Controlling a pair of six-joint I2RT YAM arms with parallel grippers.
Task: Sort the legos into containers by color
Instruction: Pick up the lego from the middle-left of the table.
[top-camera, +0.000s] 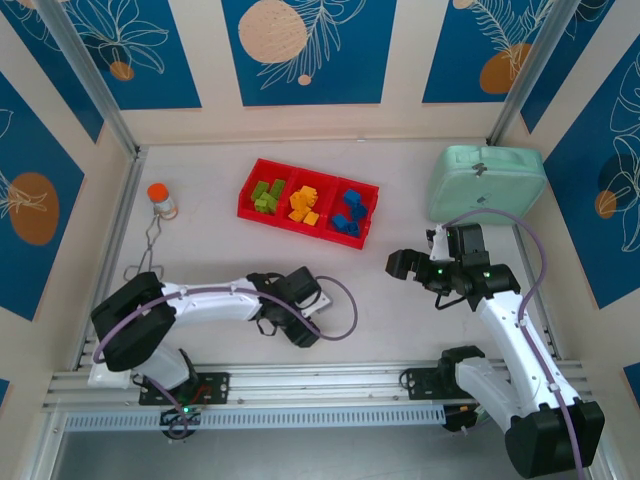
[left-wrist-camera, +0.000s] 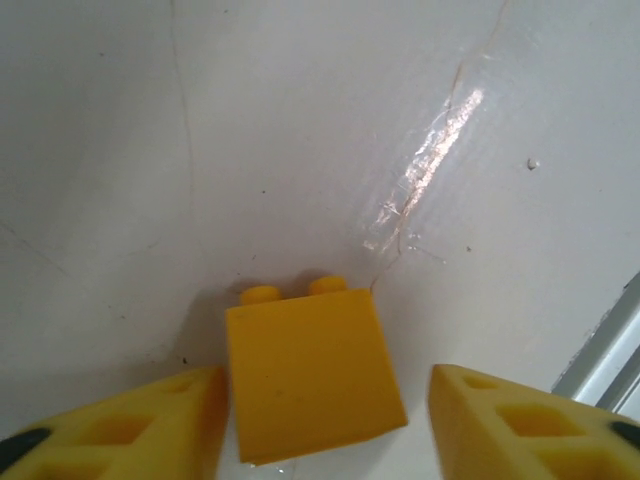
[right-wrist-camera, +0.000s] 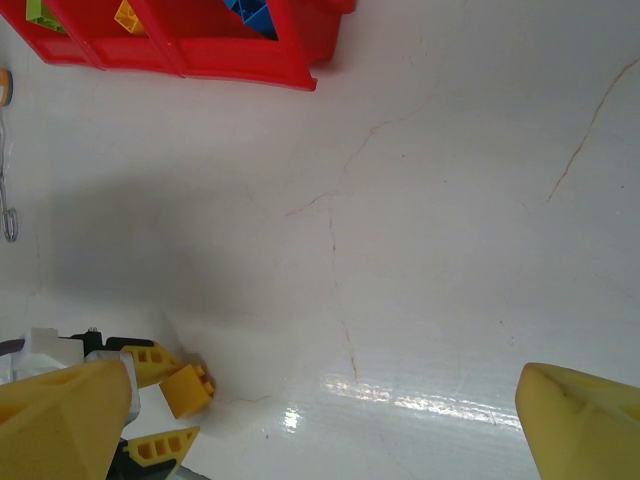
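Step in hand: pickup of yellow brick (left-wrist-camera: 310, 375), lower centre of left wrist view. Left gripper (left-wrist-camera: 325, 415) straddles it, not clamped. Right gripper (right-wrist-camera: 325, 415) wide open, empty. You next: clamp, lift, carry to middle compartment of red tray (top-camera: 285, 222).

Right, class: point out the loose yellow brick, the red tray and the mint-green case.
yellow brick (left-wrist-camera: 310, 375), left wrist view, its flat face.
red tray (right-wrist-camera: 230, 60), right wrist view, near wall.
mint-green case (top-camera: 498, 186), top view, lid centre.

1. The left gripper (left-wrist-camera: 328, 380) has both its yellow fingers (left-wrist-camera: 120, 425) cut off by the bottom edge of its wrist view.
2. The right wrist view's top edge crops the red tray (right-wrist-camera: 200, 55), so its bricks (right-wrist-camera: 255, 12) show as slivers.
3. From above, those bricks are too small to count.
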